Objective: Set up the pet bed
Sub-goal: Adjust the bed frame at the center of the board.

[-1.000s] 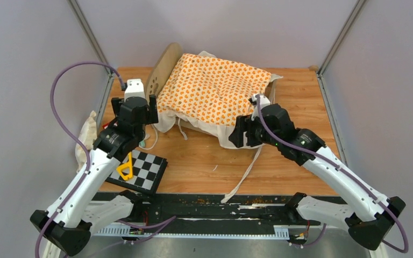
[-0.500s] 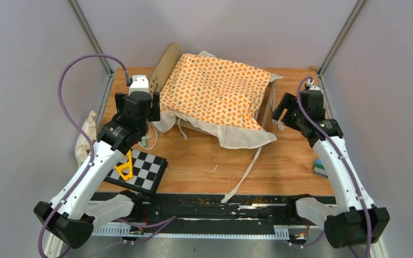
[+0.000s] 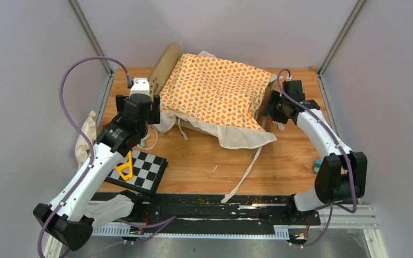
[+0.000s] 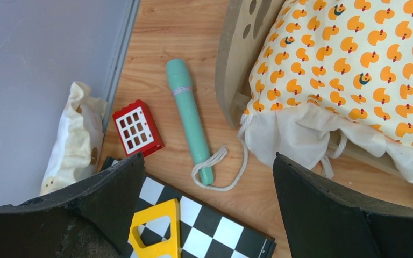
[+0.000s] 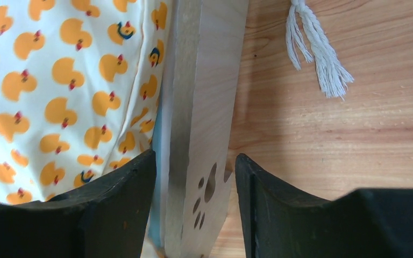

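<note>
As your right gripper (image 5: 194, 161), jaws apart, straddles the pet bed (image 5: 204, 97) at its right end, clamp squarely; left gripper (image 4: 207, 161) gapes.

The pet bed (image 3: 164, 67) sits at the far middle of the surface (image 3: 193, 161), with a cushion (image 3: 215, 88) on it. Left of the bed lie a stick (image 4: 189, 115) and a block (image 4: 137, 128). Nearer, a checkered board (image 3: 145, 171) carries a triangle (image 3: 125, 167). A pillow (image 3: 86, 134) lies at the left edge. The right fingers (image 5: 113, 204) straddle the bed's right end board.
</note>
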Action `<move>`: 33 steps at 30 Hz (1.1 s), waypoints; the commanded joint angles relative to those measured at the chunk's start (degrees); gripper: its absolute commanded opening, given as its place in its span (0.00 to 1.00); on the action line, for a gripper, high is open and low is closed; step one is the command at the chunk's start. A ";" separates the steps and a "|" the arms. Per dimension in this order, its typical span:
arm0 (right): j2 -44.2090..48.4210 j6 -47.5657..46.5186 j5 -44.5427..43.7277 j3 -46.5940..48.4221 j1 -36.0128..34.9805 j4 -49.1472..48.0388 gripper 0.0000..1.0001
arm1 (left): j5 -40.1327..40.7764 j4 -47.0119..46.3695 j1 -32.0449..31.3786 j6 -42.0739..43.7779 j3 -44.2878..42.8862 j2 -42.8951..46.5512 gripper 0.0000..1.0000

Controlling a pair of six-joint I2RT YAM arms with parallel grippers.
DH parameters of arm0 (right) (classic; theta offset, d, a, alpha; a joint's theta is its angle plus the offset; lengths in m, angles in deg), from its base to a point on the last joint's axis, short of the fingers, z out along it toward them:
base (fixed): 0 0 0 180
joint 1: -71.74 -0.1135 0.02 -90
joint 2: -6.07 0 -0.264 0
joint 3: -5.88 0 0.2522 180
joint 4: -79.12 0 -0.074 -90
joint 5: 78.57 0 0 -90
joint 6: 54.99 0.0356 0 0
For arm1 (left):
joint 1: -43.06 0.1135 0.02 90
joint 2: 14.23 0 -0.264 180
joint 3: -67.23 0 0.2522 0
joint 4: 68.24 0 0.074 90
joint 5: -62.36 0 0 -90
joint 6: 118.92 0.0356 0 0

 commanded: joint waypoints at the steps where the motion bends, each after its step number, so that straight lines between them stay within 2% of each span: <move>1: -4.88 -1.77 -0.97 4.66 0.39 -2.47 0.52 | 0.04 -0.74 -0.05 1.52 0.40 1.26 0.96; 3: -7.11 -3.11 -3.54 6.93 0.38 -1.58 0.41 | 0.23 -0.72 -0.05 1.82 0.53 1.18 0.96; 6: -10.08 -5.17 -7.93 11.07 1.38 -0.64 0.17 | -0.10 -0.21 -0.05 2.29 0.71 1.08 0.96; 8: -11.89 -6.45 -8.86 14.24 2.82 -0.22 0.07 | -1.66 0.11 -0.05 2.68 1.11 0.99 0.95; 12: -16.20 -9.77 -8.64 22.10 4.83 0.67 0.02 | -4.62 -0.06 -0.05 3.72 2.95 0.87 0.94; 14: -18.78 -11.69 -7.36 26.96 5.30 1.83 0.05 | -6.20 -0.58 -0.06 3.64 3.67 0.73 0.94; 16: -21.17 -13.18 -6.89 30.91 5.40 3.80 0.12 | -8.35 -1.06 -0.05 3.45 3.84 0.58 0.94; 19: -21.35 -13.50 -8.36 34.26 5.29 7.29 0.35 | -13.62 -2.54 -0.04 3.15 4.01 1.04 0.93; 22: -16.24 -13.80 -10.08 31.53 5.33 6.28 0.60 | -18.12 -5.47 -0.13 3.84 5.69 2.37 0.92; 24: -11.33 -13.87 -11.50 28.81 5.24 5.36 0.68 | -18.90 -7.26 -0.20 3.97 6.61 2.86 0.91; 26: -5.81 -13.31 -9.68 25.83 5.21 4.54 0.70 | -19.44 -8.48 -0.94 4.14 6.34 2.13 0.88; 29: 2.77 -14.21 2.58 19.10 3.53 -1.94 0.66 | -17.99 -8.05 -3.03 3.42 3.91 -0.08 0.85; 31: 6.37 -16.12 5.57 16.53 -2.06 -4.93 0.66 | -16.47 -8.02 -3.30 1.09 3.28 -0.13 0.84; 33: 6.69 -18.77 5.61 17.83 -11.79 -4.59 0.68 | -13.56 -8.41 -3.31 -1.34 4.18 1.96 0.82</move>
